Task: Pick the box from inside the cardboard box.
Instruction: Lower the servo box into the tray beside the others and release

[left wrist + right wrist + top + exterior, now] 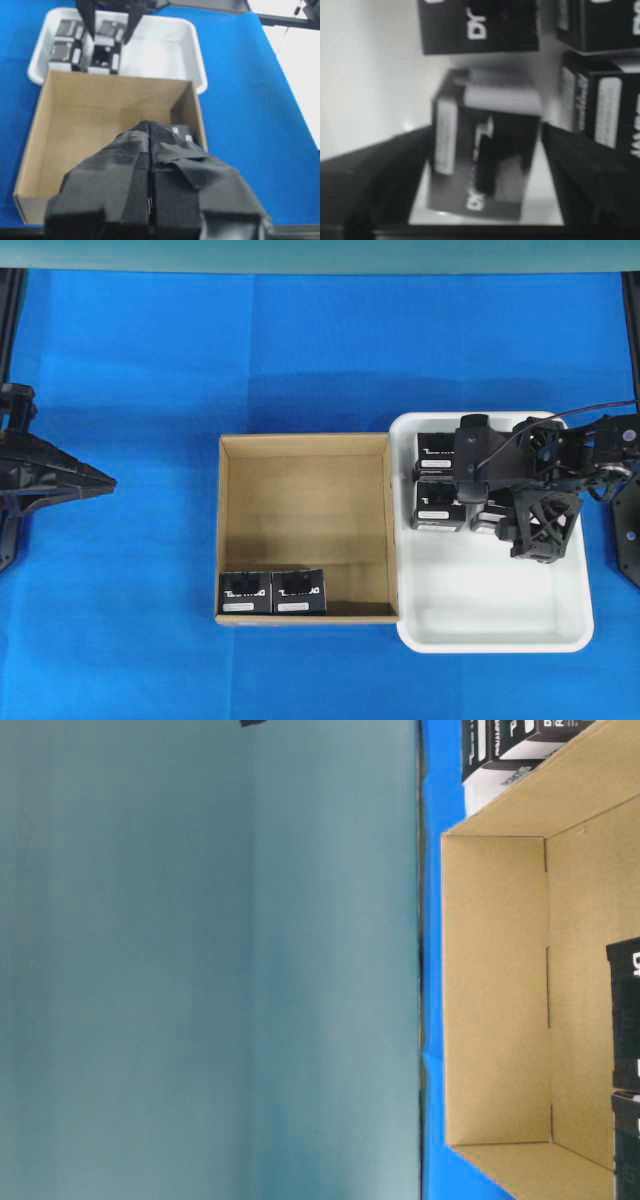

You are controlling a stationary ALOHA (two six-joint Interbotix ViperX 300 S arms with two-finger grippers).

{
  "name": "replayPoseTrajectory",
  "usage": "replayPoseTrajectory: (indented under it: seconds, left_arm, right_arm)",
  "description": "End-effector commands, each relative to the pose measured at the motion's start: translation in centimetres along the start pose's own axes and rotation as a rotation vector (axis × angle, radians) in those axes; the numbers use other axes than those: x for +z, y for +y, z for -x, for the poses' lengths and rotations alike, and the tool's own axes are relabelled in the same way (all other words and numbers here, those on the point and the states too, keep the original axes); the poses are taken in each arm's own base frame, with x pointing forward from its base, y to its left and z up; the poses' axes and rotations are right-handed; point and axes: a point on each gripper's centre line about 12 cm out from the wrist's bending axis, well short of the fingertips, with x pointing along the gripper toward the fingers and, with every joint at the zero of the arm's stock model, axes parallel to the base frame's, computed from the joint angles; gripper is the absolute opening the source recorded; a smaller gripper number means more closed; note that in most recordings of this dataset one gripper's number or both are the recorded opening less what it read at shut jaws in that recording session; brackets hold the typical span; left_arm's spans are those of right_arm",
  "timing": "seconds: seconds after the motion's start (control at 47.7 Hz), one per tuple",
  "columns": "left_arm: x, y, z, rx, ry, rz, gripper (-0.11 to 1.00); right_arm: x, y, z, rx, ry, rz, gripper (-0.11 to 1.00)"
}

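The right pincer [485, 150] stands with its fingers apart on either side of a blurred black carton [482, 165] in the white plastic tray [500, 610], not clamped on it. The arm hides part of the tray's cartons from overhead. The left pincer [150, 200], wrapped in black tape, is pressed together. Two glossy black boxes [272, 592] sit inside the brown corrugated cardboard box [300, 445], against its near wall, left of the tray on the blue surface [120, 360].

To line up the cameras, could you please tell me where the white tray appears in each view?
Overhead: white tray right of centre.
Table-level: a strip under the cartons at the top edge.
Left wrist: top left.
Right wrist: pale floor.
Shared landmark: cardboard box, beside it.
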Motion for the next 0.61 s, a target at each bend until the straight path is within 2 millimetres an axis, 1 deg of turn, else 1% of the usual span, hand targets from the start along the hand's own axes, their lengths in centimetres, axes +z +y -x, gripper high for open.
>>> replayPoseTrajectory:
  seconds: [0.0, 0.147, 0.272, 0.419, 0.587]
  left_arm:
    - [0.8, -0.1, -0.1, -0.002, -0.018, 0.000, -0.07]
    - [0.9, -0.1, -0.1, -0.002, -0.020, 0.000, -0.07]
    - [0.9, -0.1, 0.0, -0.002, -0.021, 0.000, -0.07]
    - [0.9, -0.1, 0.0, -0.003, -0.023, 0.000, -0.07]
    - [0.9, -0.1, 0.0, -0.003, -0.023, 0.000, -0.07]
  right_arm:
    - [0.4, 0.0, 0.1, -0.001, -0.012, 0.005, 0.93]
    - [0.6, 0.0, 0.2, -0.002, -0.018, 0.005, 0.93]
    - [1.1, 0.1, 1.0, -0.001, -0.038, 0.007, 0.94]
    - [2.0, 0.1, 3.1, 0.001, -0.078, 0.005, 0.94]
    - [2.6, 0.0, 6.6, -0.001, -0.139, -0.003, 0.94]
